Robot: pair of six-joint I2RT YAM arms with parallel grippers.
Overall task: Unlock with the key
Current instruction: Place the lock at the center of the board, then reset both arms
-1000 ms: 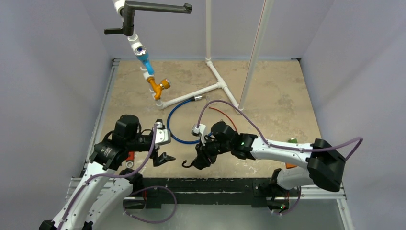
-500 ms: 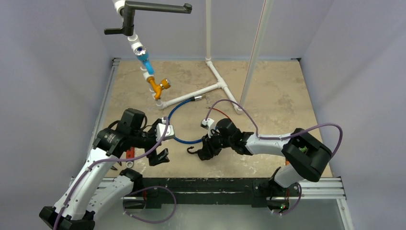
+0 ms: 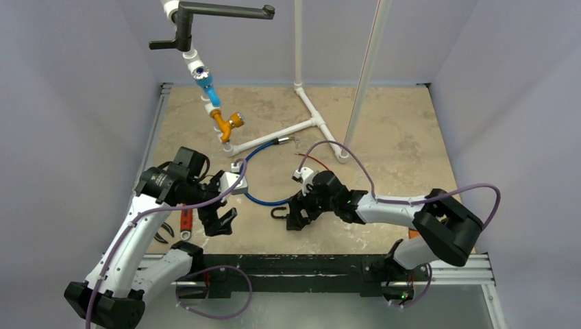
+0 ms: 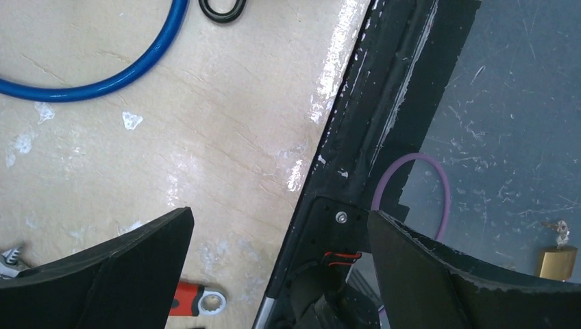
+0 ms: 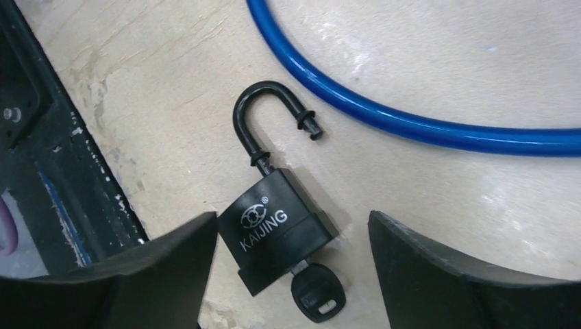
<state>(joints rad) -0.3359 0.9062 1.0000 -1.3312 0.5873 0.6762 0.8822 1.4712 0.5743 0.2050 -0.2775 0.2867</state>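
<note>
A black padlock [image 5: 277, 229] lies flat on the table with its shackle [image 5: 264, 116] swung open. The black-headed key [image 5: 315, 296] sticks out of its bottom. My right gripper [image 5: 293, 236] hovers open over it, one finger on each side of the body, gripping nothing. In the top view the padlock [image 3: 281, 214] lies just left of the right gripper [image 3: 296, 218]. My left gripper [image 3: 219, 221] is open and empty near the table's front edge. In its own view the left gripper [image 4: 281, 226] straddles the black rail.
A blue cable [image 3: 257, 197] loops beside the padlock. A red wrench [image 3: 186, 223] and pliers [image 3: 163, 236] lie at the front left. A white pipe frame [image 3: 301, 127] with an orange valve [image 3: 229, 123] stands behind. The black front rail [image 3: 294, 264] bounds the table.
My right gripper has opened and released the padlock, which now rests on the table. The left gripper has shifted slightly left toward the front edge.
</note>
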